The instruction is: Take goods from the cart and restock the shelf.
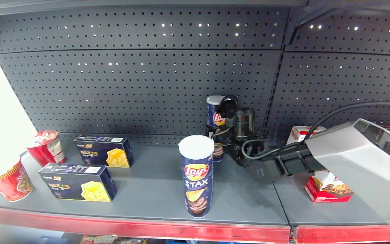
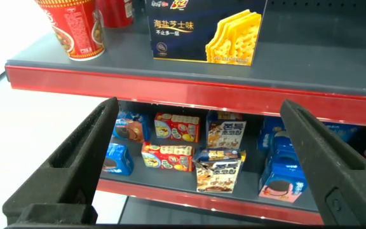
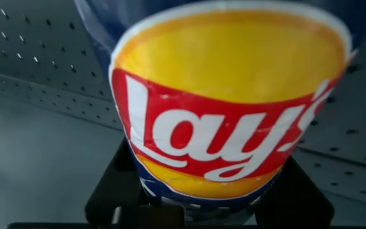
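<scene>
Can point(image 1: 213, 113) in right hand point(image 1: 220, 135) (upright), shelf point(image 1: 154, 189) rear

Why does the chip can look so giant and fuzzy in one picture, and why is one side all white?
Right wrist view: the chip can sits close to the lens, so it looks giant and soft. Head view: strong light at the left washes out the top of the noodle cup, and the red shelf lip bows from lens distortion.

The rear chips can point(image 1: 214, 112) is largely hidden behind the right gripper point(image 1: 219, 139), looks blurred and edge-cropped in the right wrist view, and the right arm point(image 1: 350, 152) covers part of the red-and-white snack box point(image 1: 328, 191).
</scene>
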Controlling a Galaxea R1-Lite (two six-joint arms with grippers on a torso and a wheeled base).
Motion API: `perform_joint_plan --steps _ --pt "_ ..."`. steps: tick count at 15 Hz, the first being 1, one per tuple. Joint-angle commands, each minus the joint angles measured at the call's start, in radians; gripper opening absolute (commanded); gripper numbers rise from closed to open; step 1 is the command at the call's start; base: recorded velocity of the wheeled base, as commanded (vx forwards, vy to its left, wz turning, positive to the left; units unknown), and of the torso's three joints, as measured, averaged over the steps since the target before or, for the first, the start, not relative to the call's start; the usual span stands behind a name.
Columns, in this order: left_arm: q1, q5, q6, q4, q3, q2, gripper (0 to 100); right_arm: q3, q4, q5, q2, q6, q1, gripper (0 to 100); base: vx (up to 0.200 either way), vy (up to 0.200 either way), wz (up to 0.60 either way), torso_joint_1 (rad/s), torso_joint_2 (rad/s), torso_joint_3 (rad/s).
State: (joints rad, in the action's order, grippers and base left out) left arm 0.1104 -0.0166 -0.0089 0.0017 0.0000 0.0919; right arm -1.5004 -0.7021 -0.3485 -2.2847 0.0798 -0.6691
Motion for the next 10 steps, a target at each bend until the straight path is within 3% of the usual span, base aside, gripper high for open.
perform_joint_plan --steps 1,10 --pt "0.002 0.0 0.0 0.0 0.0 0.002 100 -0.034 0.0 0.0 -0.042 0.0 0.0 0 0.0 0.0 0.0 0.0 0.0 0.0" --pt "0.002 0.0 0.0 0.0 0.0 0.002 100 -0.115 -0.007 0.003 -0.107 -0.005 0.01 0 0.0 0.0 0.0 0.0 0.0 0.0"
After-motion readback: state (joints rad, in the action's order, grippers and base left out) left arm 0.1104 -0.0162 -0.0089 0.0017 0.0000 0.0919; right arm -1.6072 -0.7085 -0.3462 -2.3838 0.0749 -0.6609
